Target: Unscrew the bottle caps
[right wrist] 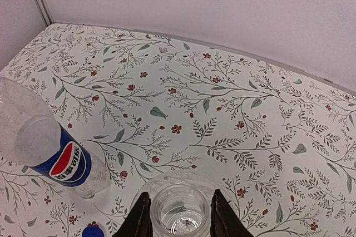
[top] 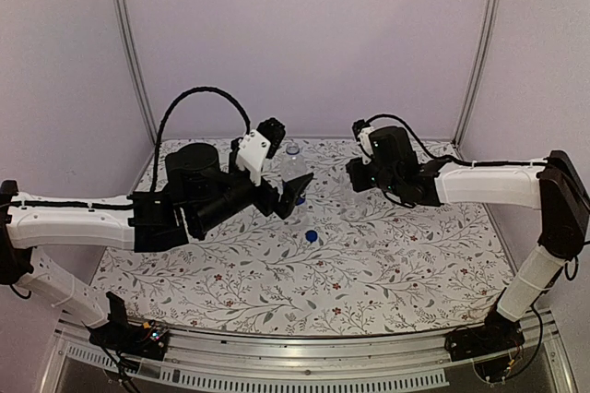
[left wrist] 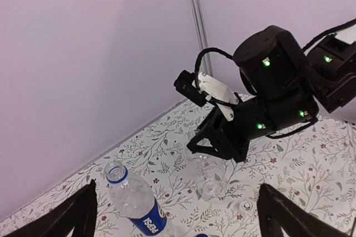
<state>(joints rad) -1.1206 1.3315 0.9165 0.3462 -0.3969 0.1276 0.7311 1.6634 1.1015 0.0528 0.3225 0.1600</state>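
The labelled bottle (top: pixel 293 164) stands upright with no cap, its open mouth ringed in blue (left wrist: pixel 115 171). The blue cap (top: pixel 312 236) lies on the table in front of it. My left gripper (top: pixel 286 197) is wide open and empty, its fingers well apart either side of the labelled bottle (left wrist: pixel 136 206). The unlabelled clear bottle (right wrist: pixel 181 212) stands upright with its mouth open. My right gripper (right wrist: pixel 181 220) is closed from the right on its neck. A pale cap (left wrist: pixel 243 208) lies on the table next to the clear bottle (left wrist: pixel 211 184).
The floral tablecloth (top: pixel 369 273) covers the table. Pale walls and two metal posts (top: pixel 129 42) close off the back and sides. The labelled bottle (right wrist: pixel 53 156) and the blue cap (right wrist: pixel 92 230) lie left of my right gripper.
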